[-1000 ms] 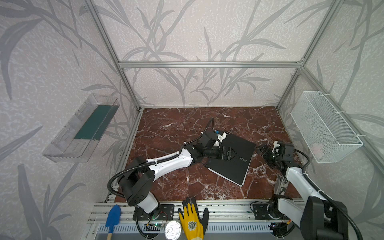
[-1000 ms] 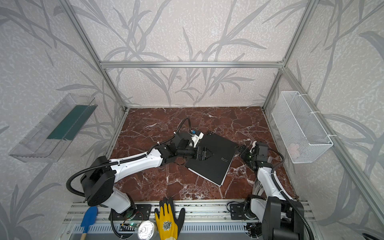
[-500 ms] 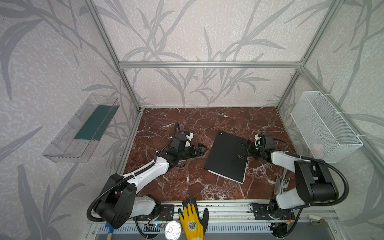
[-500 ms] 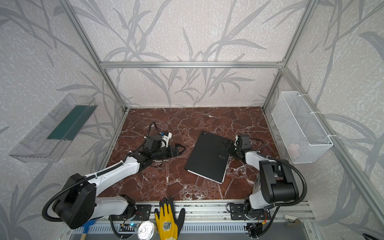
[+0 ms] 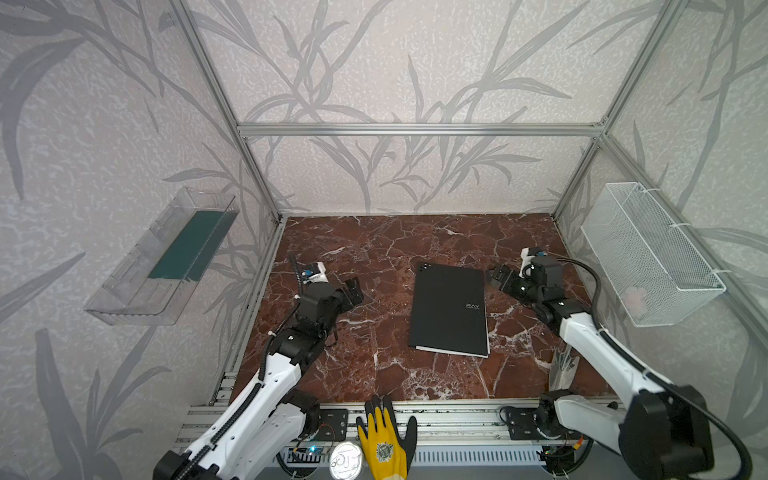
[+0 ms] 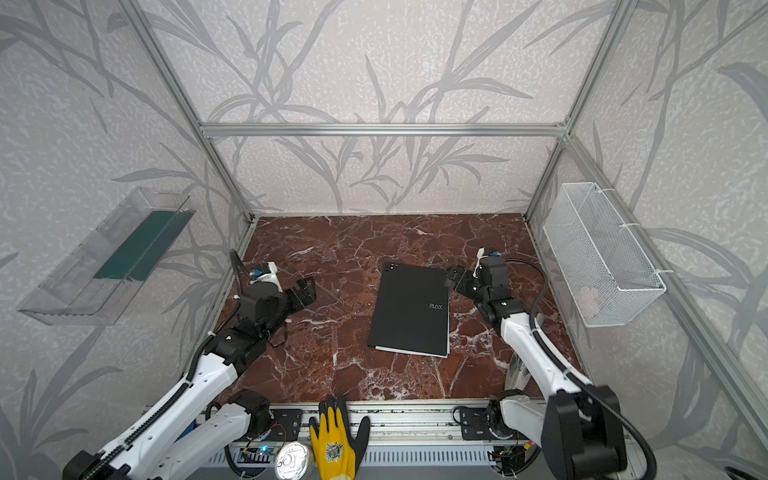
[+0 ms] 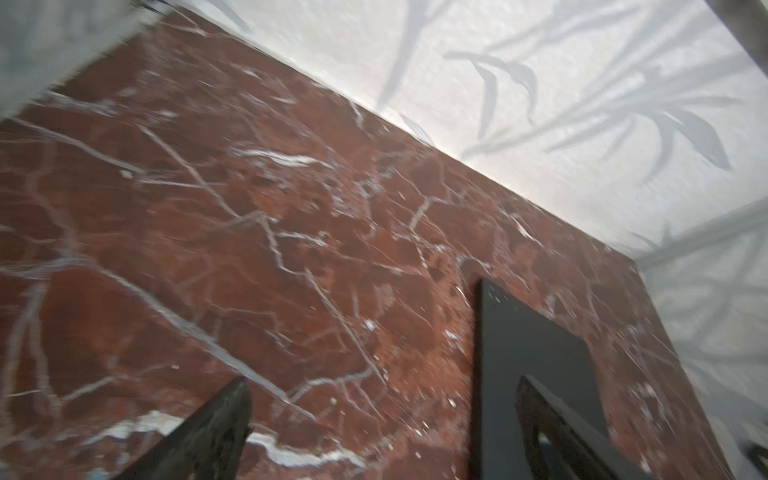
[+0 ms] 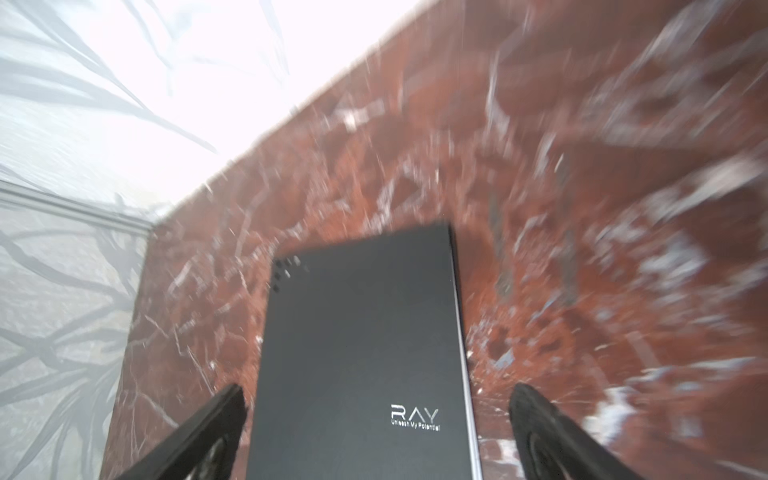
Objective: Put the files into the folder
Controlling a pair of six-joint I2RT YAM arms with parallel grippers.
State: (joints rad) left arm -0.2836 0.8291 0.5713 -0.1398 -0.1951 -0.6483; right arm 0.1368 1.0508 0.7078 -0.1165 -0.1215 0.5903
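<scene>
The black folder (image 5: 451, 309) (image 6: 409, 309) lies shut and flat on the marble table, "RAY" lettering up. A thin white paper edge, the files (image 5: 453, 353), shows along its near side; the sheets themselves are hidden inside. My left gripper (image 5: 353, 290) (image 6: 305, 291) hovers open well to the folder's left, holding nothing. In the left wrist view the left gripper (image 7: 383, 382) stands over bare marble with the folder (image 7: 528, 357) to one side. My right gripper (image 5: 500, 277) (image 6: 455, 276) is open just off the folder's far right corner. The right wrist view shows the right gripper (image 8: 379, 388) wide above the folder (image 8: 357, 340).
A clear wall tray holding a dark green panel (image 5: 183, 249) hangs on the left wall. A white wire basket (image 5: 648, 253) hangs on the right wall. A yellow glove (image 5: 384, 440) and a metal tin (image 5: 345, 459) rest on the front rail.
The left gripper has left the folder and drawn back to the left. The folder has turned from skewed to nearly square. The right gripper now sits by its far right corner.
</scene>
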